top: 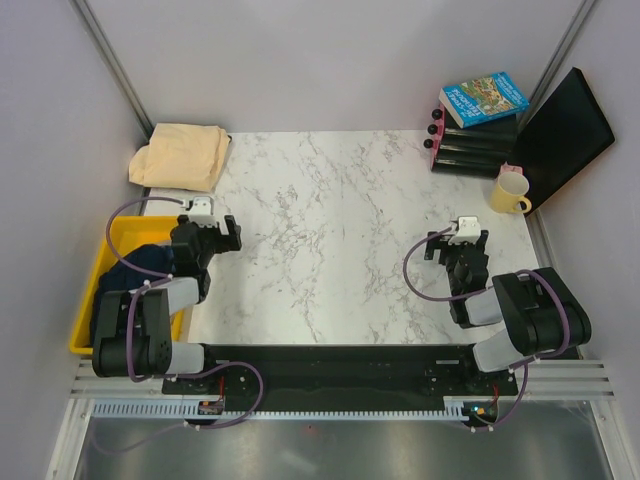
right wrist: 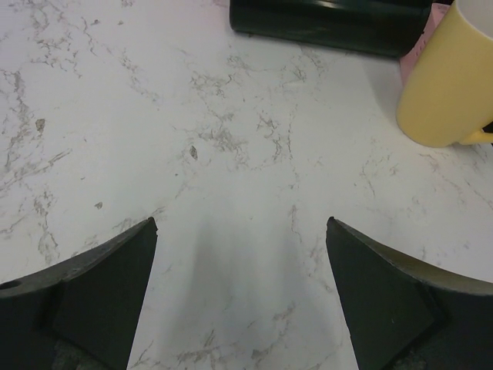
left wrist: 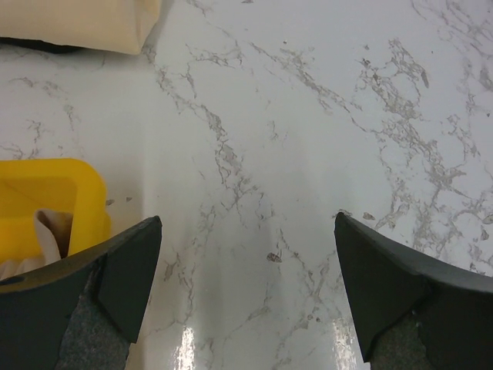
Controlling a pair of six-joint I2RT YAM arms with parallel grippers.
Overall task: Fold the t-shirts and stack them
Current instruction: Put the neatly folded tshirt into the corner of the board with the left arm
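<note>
A folded pale cream-yellow t-shirt (top: 180, 155) lies at the table's back left corner; its near edge shows in the left wrist view (left wrist: 77, 23), with a thin dark strip under it. A dark navy t-shirt (top: 140, 262) lies bunched in the yellow bin (top: 112, 238) at the left, partly hidden by the left arm. My left gripper (top: 230, 233) hovers over bare marble just right of the bin, open and holding nothing (left wrist: 248, 223). My right gripper (top: 455, 240) hangs open over bare marble at the right (right wrist: 241, 223), also holding nothing.
The bin's corner (left wrist: 58, 181) sits close to the left finger, with pale cloth inside. A yellow mug (top: 510, 190) (right wrist: 451, 77) stands at the right. Behind it are black cylinders (top: 475, 150), a book (top: 483, 98) and a leaning black board (top: 565, 135).
</note>
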